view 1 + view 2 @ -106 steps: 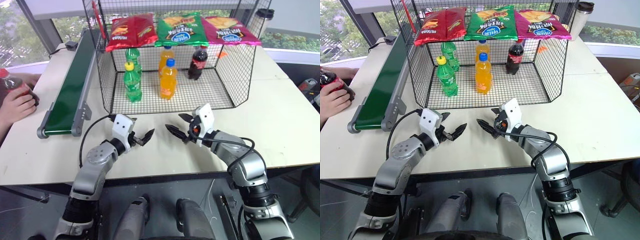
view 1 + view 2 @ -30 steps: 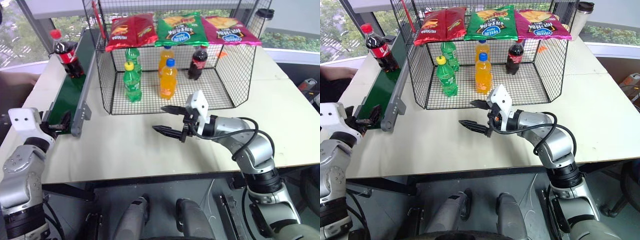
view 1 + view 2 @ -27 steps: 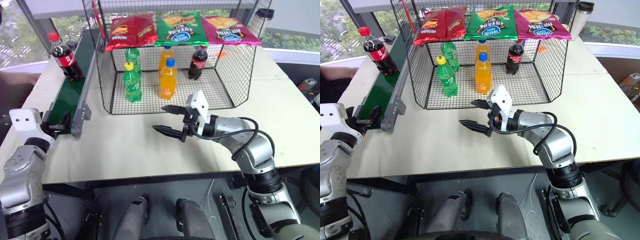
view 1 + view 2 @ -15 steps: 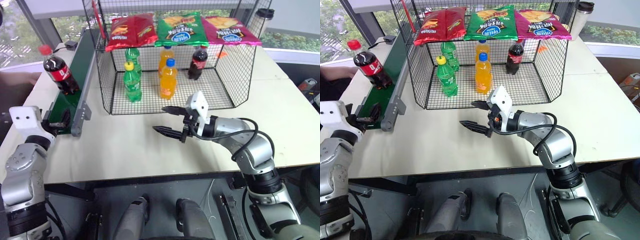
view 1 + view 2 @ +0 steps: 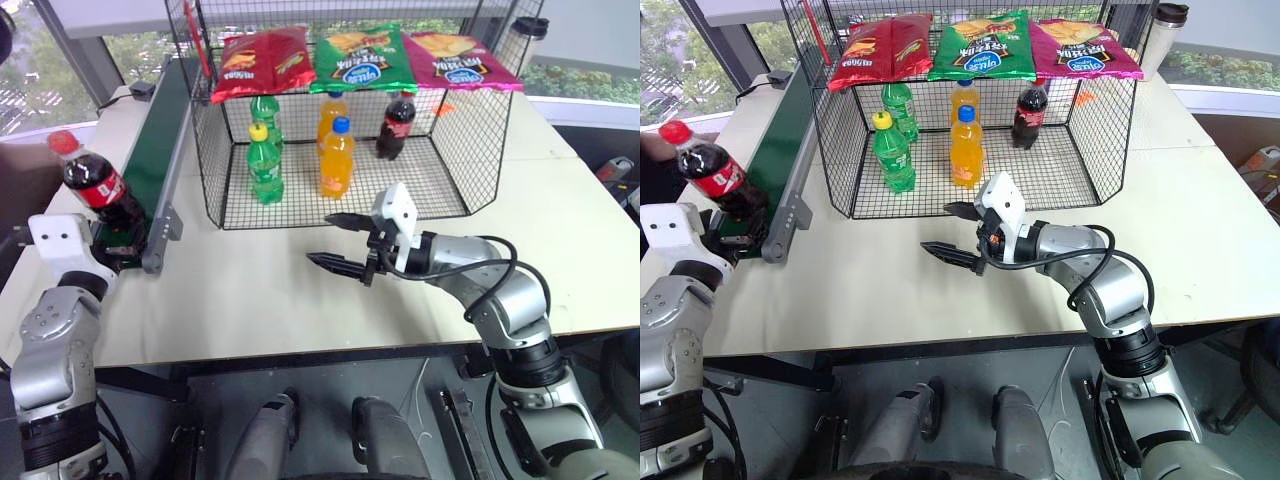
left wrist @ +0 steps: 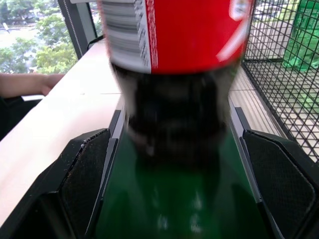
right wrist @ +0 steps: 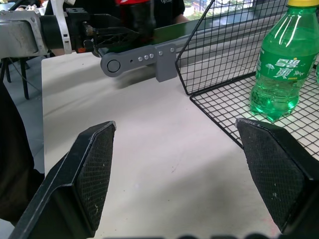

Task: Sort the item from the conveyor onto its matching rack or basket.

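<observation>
the left end effector (image 6: 179, 184) stands open at the near end of the conveyor (image 5: 165, 130), its fingers (image 6: 84, 179) spread to either side of the belt. the cola bottle (image 5: 95, 185) stands upright on that near end of the belt, just ahead of the open fingers and between them, not gripped; its red label faces the wrist camera.

the right end effector (image 5: 340, 242) is open too, holding nothing, level above the bare bench (image 5: 560, 230) just in front of the wire cage (image 5: 470, 150), pointing toward the conveyor.

inside the cage stand two green bottles (image 5: 264, 162), two orange bottles (image 5: 336, 158) and another cola bottle (image 5: 396, 125), with three chip bags (image 5: 362, 58) lying across its top.
</observation>
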Motion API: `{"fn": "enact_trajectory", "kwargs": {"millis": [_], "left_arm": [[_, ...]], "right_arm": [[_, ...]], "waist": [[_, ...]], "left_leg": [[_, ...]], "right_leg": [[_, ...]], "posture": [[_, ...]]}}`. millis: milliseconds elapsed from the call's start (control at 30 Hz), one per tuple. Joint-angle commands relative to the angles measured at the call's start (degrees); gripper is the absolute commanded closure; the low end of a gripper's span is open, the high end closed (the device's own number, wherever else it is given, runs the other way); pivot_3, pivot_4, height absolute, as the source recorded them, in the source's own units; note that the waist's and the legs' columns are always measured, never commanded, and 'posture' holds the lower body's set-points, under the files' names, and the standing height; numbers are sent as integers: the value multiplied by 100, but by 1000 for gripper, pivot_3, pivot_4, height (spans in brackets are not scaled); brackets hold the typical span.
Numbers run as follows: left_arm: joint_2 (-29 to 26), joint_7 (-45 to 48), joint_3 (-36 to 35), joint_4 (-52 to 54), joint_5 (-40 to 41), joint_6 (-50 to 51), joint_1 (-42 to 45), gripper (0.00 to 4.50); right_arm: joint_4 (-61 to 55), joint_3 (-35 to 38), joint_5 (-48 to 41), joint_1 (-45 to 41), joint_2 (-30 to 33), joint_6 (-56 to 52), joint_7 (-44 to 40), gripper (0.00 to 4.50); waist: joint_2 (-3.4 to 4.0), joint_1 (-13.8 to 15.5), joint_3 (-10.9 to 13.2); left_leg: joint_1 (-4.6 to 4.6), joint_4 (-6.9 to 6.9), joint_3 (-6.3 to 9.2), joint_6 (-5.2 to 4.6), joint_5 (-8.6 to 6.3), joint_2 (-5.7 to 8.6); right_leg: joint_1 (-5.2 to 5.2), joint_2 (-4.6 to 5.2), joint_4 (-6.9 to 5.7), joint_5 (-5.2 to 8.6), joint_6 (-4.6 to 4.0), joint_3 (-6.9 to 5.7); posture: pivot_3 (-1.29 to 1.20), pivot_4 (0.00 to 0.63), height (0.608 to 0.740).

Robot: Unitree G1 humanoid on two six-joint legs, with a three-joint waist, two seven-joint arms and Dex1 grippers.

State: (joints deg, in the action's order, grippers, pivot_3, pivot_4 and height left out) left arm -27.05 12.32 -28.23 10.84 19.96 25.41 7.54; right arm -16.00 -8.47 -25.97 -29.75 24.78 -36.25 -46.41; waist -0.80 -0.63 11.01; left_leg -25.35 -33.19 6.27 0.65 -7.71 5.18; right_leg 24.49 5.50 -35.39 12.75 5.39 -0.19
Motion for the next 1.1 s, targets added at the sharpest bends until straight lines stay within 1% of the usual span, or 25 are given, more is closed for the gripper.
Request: {"fn": "enact_trajectory", "kwargs": {"millis": [33,100,133,167,200,233,333,467,567,633,733,833,900,1000,1100], "left_arm": [[-55,13,-34,61,-4,-88,15,0],[22,95,-72,51,110,-147,-34,0],[64,216,-111,104,252,-188,-79,539],[98,299,-147,158,348,-255,-114,795],[128,330,-212,209,471,-233,-116,1241],[133,341,-262,246,583,-173,-100,1483],[61,375,-415,394,1011,175,-18,1481],[-220,389,-582,575,1547,601,341,1481],[-510,526,-461,702,1817,873,646,1481],[-672,718,-238,754,1914,1001,803,1481],[-797,1083,314,849,1934,1110,1021,1481],[-602,1230,940,816,1841,1073,1411,1481],[-485,1452,1428,816,1707,983,1516,1481],[-505,1979,2178,740,1312,694,1528,1481],[-493,2387,2579,591,1099,476,1567,1481]], "right_arm": [[-195,47,-33,-31,32,27,22,519],[-181,53,-22,-41,36,26,36,519],[-182,56,-18,-42,41,23,41,413],[-188,61,-21,-41,47,15,48,413],[-197,65,-23,-38,56,9,54,413],[-198,66,-26,-39,64,5,57,413],[-238,68,-44,-18,92,-17,71,413],[-298,78,-73,-11,118,-65,86,413],[-344,105,-121,-51,150,-136,77,413],[-391,130,-163,-85,173,-189,69,413],[-440,219,-284,-171,170,-309,64,413],[-511,527,-684,-320,59,-625,235,413],[-543,715,-918,-447,11,-824,377,413],[-585,854,-1092,-582,41,-987,493,413],[-611,911,-1162,-647,92,-1054,541,413]], "waist": [[0,0,0],[0,-1,0],[0,-1,0],[0,-1,0],[0,5,0],[0,15,0],[-1,19,0],[-5,15,2],[-10,4,3],[-10,-3,3],[-9,8,3],[-10,20,3],[-10,13,3],[-10,-15,3],[-8,-25,5]], "left_leg": [[0,0,0,0,0,0],[0,0,0,0,0,0],[0,0,0,0,0,0],[0,0,0,0,0,0],[0,0,0,0,0,0],[0,0,0,0,0,0],[-1,0,2,0,0,0],[-2,0,3,0,0,0],[-5,0,6,0,0,0],[-5,0,3,0,0,0],[-5,1,1,0,0,2],[-4,1,1,0,0,3],[-5,0,1,-1,1,2],[-5,3,-1,-1,1,2],[-5,16,-6,-2,1,0]], "right_leg": [[0,0,0,0,0,0],[0,0,0,0,0,0],[0,0,0,0,0,0],[0,0,0,0,0,0],[0,1,1,0,0,0],[0,1,1,0,0,0],[-2,1,1,0,0,-1],[-1,1,1,0,0,-2],[1,-1,1,0,0,-5],[1,-1,3,0,0,-4],[1,-1,5,0,0,-4],[-1,-1,6,0,0,-3],[-2,-1,6,0,0,-3],[-1,0,6,0,0,-2],[9,-1,7,0,-1,2]], "posture": [[0,150,738],[0,150,738],[0,150,738],[0,150,738],[0,150,738],[0,150,738],[0,150,738],[0,150,738],[0,150,738],[0,150,738],[0,150,738],[0,150,738],[0,150,738],[0,150,738],[0,150,738]]}}
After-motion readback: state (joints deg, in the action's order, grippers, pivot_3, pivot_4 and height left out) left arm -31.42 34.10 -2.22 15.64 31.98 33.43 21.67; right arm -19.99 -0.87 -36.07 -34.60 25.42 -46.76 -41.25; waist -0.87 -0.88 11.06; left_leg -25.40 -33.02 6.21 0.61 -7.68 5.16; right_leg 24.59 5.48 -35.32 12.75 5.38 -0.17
